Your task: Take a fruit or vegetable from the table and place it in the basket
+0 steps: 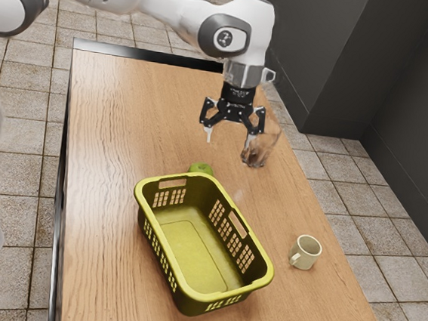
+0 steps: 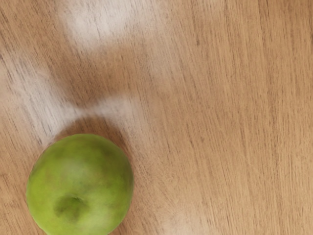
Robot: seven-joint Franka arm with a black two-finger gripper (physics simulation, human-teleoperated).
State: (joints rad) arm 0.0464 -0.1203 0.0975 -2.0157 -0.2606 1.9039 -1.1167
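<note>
1 wood-grained counter (image 1: 119, 121) is shown from the side of a white arm (image 1: 168, 4), by which it is overreached from the exterior view's left. The black gripper (image 1: 229, 141) is held above the counter with its 2 fingers spread and pointed downward, in the released state; nothing is grasped. The task's fruit, 1 green apple (image 1: 201, 168), is located on the counter, between its 2 long edges and just beyond the far short side of the basket, by whose rim it is partly hidden; whether the basket is touched by it cannot be told. In the wrist view, the apple is seen from above, with its dimpled hollow turned upward and a soft shadow cast on the wood. The yellow-green basket (image 1: 197, 257) is set upright, its far end nearer the counter's long edge at the exterior view's left than its near end; its walls are pierced by rows of small openings. 1 clear glass (image 1: 264, 149) is placed near the opposite long edge, and is overlapped in the exterior view by 1 finger; contact between the 2 cannot be judged. Farther along that same edge, 1 pale mug (image 1: 307, 253) is stood upright, well apart from the glass. The counter's far short edge is bordered by a black strip (image 1: 148, 54).
</note>
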